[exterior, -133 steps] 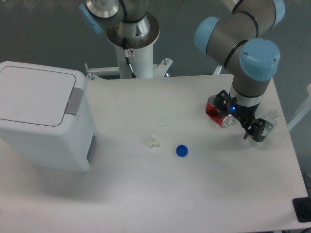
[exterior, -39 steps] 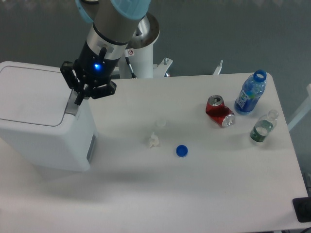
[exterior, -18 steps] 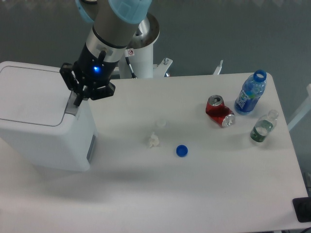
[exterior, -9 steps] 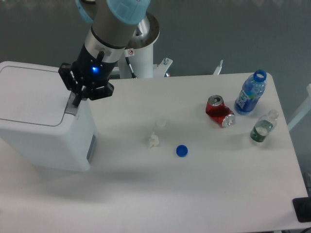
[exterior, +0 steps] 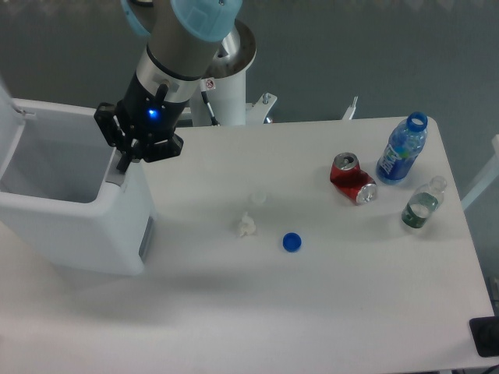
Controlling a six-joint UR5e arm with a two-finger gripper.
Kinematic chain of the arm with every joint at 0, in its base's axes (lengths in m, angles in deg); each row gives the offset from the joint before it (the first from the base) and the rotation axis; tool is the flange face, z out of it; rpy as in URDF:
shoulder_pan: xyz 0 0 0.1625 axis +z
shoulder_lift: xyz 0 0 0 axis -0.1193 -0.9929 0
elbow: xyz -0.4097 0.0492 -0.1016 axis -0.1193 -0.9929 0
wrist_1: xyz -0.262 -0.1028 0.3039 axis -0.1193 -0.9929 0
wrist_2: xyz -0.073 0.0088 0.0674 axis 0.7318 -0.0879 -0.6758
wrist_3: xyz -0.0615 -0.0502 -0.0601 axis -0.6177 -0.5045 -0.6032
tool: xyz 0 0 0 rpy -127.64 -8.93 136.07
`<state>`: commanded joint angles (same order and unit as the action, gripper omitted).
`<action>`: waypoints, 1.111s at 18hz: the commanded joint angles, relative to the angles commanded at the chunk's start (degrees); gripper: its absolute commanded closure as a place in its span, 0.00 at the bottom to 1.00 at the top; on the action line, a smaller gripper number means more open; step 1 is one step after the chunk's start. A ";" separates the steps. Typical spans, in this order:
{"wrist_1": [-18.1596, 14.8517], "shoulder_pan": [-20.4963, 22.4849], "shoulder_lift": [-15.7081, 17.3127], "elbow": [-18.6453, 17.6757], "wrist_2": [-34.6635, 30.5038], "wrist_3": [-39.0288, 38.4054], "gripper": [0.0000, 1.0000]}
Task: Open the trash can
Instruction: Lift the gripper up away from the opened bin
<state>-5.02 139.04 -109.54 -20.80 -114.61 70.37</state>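
The tabletop [exterior: 327, 304] is a wide white surface filling most of the view. At its left end stands the trash can [exterior: 86, 226], a large white boxy bin with rounded corners. Its lid [exterior: 6, 128] is swung up and shows only as a narrow white edge at the far left of the picture, so the hollow inside of the bin is open to view. A grey strip [exterior: 118, 176] runs along the bin's right rim, and a second grey panel sits lower on its right side wall.

The arm [exterior: 183, 47] reaches down from the top of the picture, grey with pale blue joint caps, in front of a white mounting column. Its black hand [exterior: 125, 160], with a small blue light glowing on the wrist, sits directly over the right rim of the trash can, its fingertips down at the grey strip. Whether they touch the strip, and whether the fingers are apart or together, cannot be told from this angle; nothing is seen held between them.

Well apart, at the right end of the tabletop, stand a blue bottle [exterior: 401, 149] with a cap on, a dented red soda can [exterior: 351, 179] lying on its side, and a small clear bottle [exterior: 422, 204]. Near the middle lie a blue bottle cap [exterior: 292, 242], a crumpled white scrap [exterior: 246, 226] and a small clear cap [exterior: 258, 199].
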 joint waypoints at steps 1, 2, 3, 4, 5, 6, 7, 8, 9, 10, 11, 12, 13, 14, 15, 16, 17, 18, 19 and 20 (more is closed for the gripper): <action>0.00 0.00 0.00 0.00 0.00 0.00 0.95; 0.00 0.00 0.17 0.00 0.00 0.00 0.95; 0.00 0.00 0.26 0.00 0.00 0.00 0.95; 0.00 0.00 0.44 0.09 0.00 0.00 0.95; -0.09 0.00 0.53 0.09 0.09 0.00 0.94; -0.09 0.09 0.61 0.09 0.17 0.09 0.94; -0.09 0.17 0.70 0.17 0.18 0.09 0.92; -0.09 0.26 0.79 0.18 0.18 0.09 0.91; -0.09 0.35 0.70 0.26 0.18 0.09 0.89; -0.09 0.44 0.79 0.44 0.18 0.17 0.88; 0.00 0.61 0.70 0.61 0.09 0.18 0.87; 0.00 0.79 0.79 0.70 0.00 0.26 0.84; 0.00 0.97 0.79 0.70 0.00 0.61 0.81; 0.00 1.14 0.88 0.79 -0.09 0.70 0.78; 0.09 1.93 0.88 0.70 -0.17 0.79 0.76; 0.09 2.72 0.88 0.79 -0.18 1.14 0.74; 0.09 3.51 0.88 0.70 -0.18 1.93 0.71; 0.09 4.30 0.88 0.79 -0.26 2.54 0.67; 0.09 5.09 0.88 0.79 -0.35 3.07 0.63; 0.09 6.14 0.88 0.70 -0.53 3.77 0.58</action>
<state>-4.94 145.18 -108.66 -20.10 -115.13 74.14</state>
